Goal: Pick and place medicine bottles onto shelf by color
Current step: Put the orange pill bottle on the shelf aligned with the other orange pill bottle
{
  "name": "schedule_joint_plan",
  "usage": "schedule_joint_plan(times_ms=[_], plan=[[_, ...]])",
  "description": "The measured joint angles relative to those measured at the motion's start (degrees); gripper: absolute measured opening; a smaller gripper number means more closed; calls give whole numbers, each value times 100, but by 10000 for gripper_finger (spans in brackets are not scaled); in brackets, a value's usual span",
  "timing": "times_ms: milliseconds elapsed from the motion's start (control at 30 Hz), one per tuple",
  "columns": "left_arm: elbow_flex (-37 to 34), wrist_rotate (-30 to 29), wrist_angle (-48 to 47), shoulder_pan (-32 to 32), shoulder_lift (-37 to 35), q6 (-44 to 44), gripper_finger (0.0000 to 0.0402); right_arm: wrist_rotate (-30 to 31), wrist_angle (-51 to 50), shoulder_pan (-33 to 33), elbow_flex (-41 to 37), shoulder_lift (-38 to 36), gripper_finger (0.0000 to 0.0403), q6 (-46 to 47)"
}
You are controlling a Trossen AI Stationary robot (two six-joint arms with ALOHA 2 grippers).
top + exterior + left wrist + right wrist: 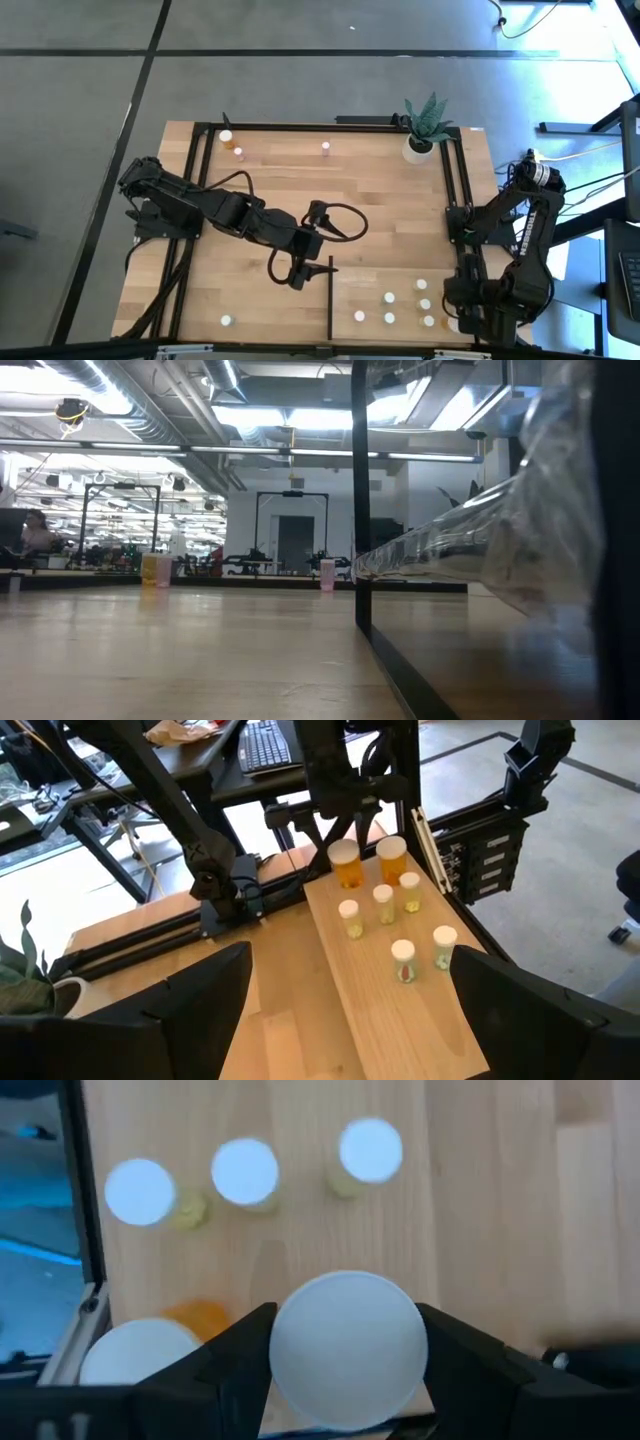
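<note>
The right gripper (345, 1365) hangs over the near right corner of the shelf (400, 275), its fingers closed around the white cap of a large bottle (345, 1350) seen from straight above, so that bottle stands upright with its long axis pointing up into the claw. Beside it sit a 2nd large cap (135, 1355) and, farther along the shelf, 3 small bottles (245, 1172) in a row, well within this arm's reach. The left gripper (303, 278) hovers wide open and empty just beside the shelf's dark upright edge (331, 300), and the loose bottles at the table's far side (238, 152) and near left edge (227, 320) probably fall to it.
</note>
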Motion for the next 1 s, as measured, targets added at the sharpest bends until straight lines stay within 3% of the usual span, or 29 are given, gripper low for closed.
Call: schedule_joint_plan(times_ms=[267,1000], plan=[[2,-2,4,0,-2,-5,335,74,266,0,4,220,226,-756],[2,0,11,-2,-2,-14,335,-185,279,0,4,616,226,-686]])
